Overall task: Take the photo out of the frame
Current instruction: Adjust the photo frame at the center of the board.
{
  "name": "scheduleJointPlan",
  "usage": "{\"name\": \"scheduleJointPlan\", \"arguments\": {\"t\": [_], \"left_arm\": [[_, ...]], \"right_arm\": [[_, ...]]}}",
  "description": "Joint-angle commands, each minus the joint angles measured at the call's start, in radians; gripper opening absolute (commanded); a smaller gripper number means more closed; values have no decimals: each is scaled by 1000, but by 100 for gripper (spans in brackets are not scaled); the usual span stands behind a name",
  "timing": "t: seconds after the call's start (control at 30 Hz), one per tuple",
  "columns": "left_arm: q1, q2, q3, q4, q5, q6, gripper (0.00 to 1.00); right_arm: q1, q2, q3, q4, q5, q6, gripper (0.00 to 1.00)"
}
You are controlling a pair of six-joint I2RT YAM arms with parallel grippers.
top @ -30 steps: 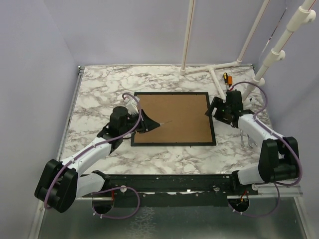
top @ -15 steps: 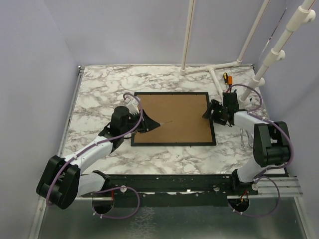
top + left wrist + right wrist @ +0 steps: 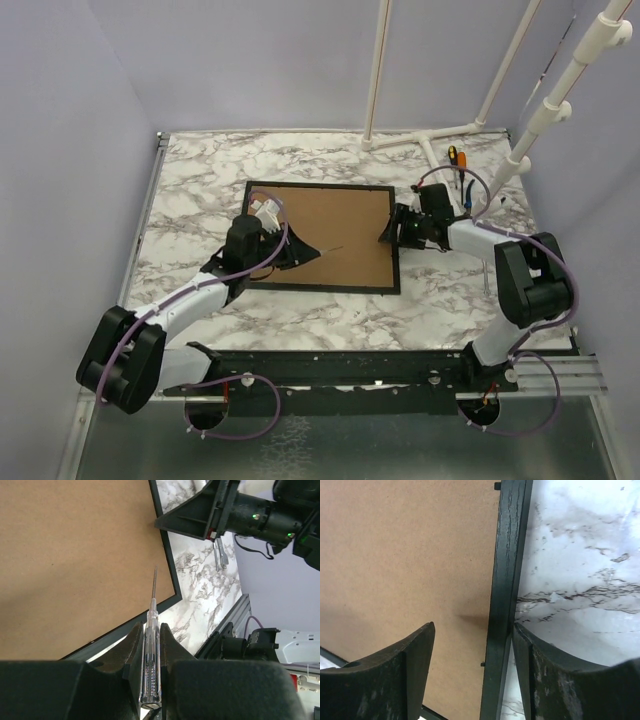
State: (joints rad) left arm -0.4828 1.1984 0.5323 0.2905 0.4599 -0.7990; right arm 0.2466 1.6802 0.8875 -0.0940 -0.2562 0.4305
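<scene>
A: Slid the frame [image 3: 320, 288] toward nine o'clock on the tabletop [image 3: 200, 180]?
B: Yes. Straddling its three-o'clock side with the right tool [image 3: 472, 630], half-wide, narrowing. Gripping a screwdriver [image 3: 151, 655] in the left tool [image 3: 151, 632]. Cannot see the photo; presumably under the backing board [image 3: 330, 225].

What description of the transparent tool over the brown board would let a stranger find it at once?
On the marble-patterned table lies a large black-bordered frame, brown fibreboard back up. Over its left half the left gripper is shut on a slim screwdriver. Its handle is see-through, unlike the orange-handled tool farther right.
</scene>
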Motion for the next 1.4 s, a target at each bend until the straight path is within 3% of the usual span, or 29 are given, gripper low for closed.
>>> {"name": "scheduleJointPlan", "arguments": {"t": [0.0,0.27,0.4,0.7,0.93,1.0,1.03,1.1,1.37], "left_arm": [[-2,58,7,15,-12,-10,0],[-40,249,80,97,77,-85,0],[-64,340,133,112,101,-104,0],[-103,481,205,184,153,-165,0],[-128,569,272,211,180,-216,0],[-139,594,303,211,173,-238,0],[-140,601,305,211,173,-243,0],[-141,606,305,211,171,-250,0],[-142,637,317,210,154,-267,0]], "right_arm": [[6,-8,3,6,10,16,66],[6,-182,-132,60,97,14,73],[6,-280,-197,54,135,35,71],[6,-423,-335,82,211,80,47],[6,-371,-325,78,202,81,43],[7,-271,-285,84,133,51,25],[7,-248,-273,78,131,48,23],[7,-217,-258,73,131,44,9],[6,-187,-261,122,112,31,6]]}}
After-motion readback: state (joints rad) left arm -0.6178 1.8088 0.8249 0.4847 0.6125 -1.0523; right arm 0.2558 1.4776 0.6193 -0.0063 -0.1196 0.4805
